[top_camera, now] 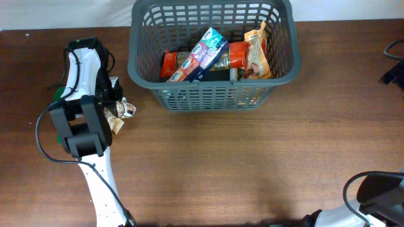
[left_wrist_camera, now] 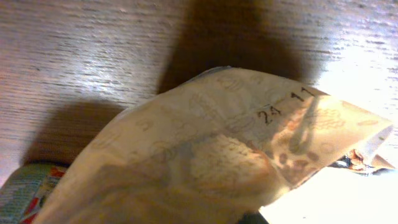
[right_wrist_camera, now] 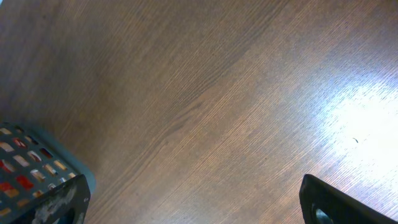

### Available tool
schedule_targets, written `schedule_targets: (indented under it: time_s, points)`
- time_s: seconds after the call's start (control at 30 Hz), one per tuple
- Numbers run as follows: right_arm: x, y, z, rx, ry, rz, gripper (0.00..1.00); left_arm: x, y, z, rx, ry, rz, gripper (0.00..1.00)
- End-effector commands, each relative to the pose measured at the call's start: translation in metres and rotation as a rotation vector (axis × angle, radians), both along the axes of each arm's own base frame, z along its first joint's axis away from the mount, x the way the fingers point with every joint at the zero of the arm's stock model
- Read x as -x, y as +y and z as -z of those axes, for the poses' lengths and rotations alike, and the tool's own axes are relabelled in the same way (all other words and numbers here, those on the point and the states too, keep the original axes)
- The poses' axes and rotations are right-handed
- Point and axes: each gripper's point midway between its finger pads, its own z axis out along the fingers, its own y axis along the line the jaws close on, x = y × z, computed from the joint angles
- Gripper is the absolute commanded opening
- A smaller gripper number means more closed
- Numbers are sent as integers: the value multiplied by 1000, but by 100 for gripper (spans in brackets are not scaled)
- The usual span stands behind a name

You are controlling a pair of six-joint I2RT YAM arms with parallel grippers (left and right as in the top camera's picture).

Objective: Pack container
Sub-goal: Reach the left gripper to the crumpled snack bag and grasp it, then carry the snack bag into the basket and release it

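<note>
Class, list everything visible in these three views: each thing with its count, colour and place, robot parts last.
basket: one, dark grey, far centre of table
packets: at least four, red-orange, white-blue, tan, inside basket
tan pouch: one, at left hand, left of basket
teal packet: one, partly hidden beside the pouch
table: one, brown wood, under everything
left hand: one, black, at the pouch, grip unclear
right hand: one, dark, open, above bare table

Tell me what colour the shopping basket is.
The basket is dark grey, clearest in the overhead view.
</note>
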Motion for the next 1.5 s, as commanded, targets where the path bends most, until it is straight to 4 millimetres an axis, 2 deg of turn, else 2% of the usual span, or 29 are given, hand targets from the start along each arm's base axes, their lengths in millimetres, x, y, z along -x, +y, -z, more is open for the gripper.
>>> schedule_targets:
  time_s: [0.0, 0.1, 0.13, 0.17, 0.27, 0.33, 0.4, 0.6, 0.7, 0.87, 0.9, 1.0, 1.1, 1.2, 1.27, 1.37, 1.47]
  points:
    - [2, -3, 2, 4, 10, 19, 99, -2, -5, -7, 28, -11, -15, 2]
    - [2, -3, 2, 4, 9, 19, 99, -13, -3, -38, 12, -97, -24, 2]
    - [2, -3, 2, 4, 10, 19, 99, -23, -2, -63, 3, -175, -27, 2]
    - [2, -3, 2, 4, 10, 19, 99, -28, -1, -77, -3, -224, -28, 2]
    - [2, -3, 2, 4, 10, 19, 99, -39, 0, -117, -20, -350, -26, 2]
    - [2, -3, 2, 4, 10, 19, 99, -43, 1, -136, -28, -409, -24, 2]
    - [2, -3, 2, 4, 10, 19, 99, -43, 1, -150, -33, -446, -23, 2]
    - [2, -3, 2, 4, 10, 19, 99, -40, 1, -171, -39, -493, -10, 2]
    - [2, -3, 2, 4, 10, 19, 99, -39, 1, -188, -48, -539, 11, 2]
    - [2, -3, 2, 4, 10, 19, 99, -41, 3, -240, -80, -702, 37, 2]
    - [2, -3, 2, 4, 10, 19, 99, -38, 2, -262, -90, -762, 50, 2]
    - [2, -3, 2, 4, 10, 19, 99, -32, 0, -303, -114, -885, 77, 2]
    - [2, -3, 2, 4, 10, 19, 99, -31, -6, -335, -134, -997, 131, 2]
    - [2, -3, 2, 4, 10, 19, 99, -29, -25, -370, -147, -1115, 240, 2]
    - [2, -3, 2, 4, 10, 19, 99, -28, -47, -390, -145, -1187, 347, 2]
    - [2, -3, 2, 4, 10, 19, 99, -29, -92, -415, -124, -1284, 536, 2]
    - [2, -3, 2, 4, 10, 19, 99, -32, -149, -429, -89, -1356, 753, 2]
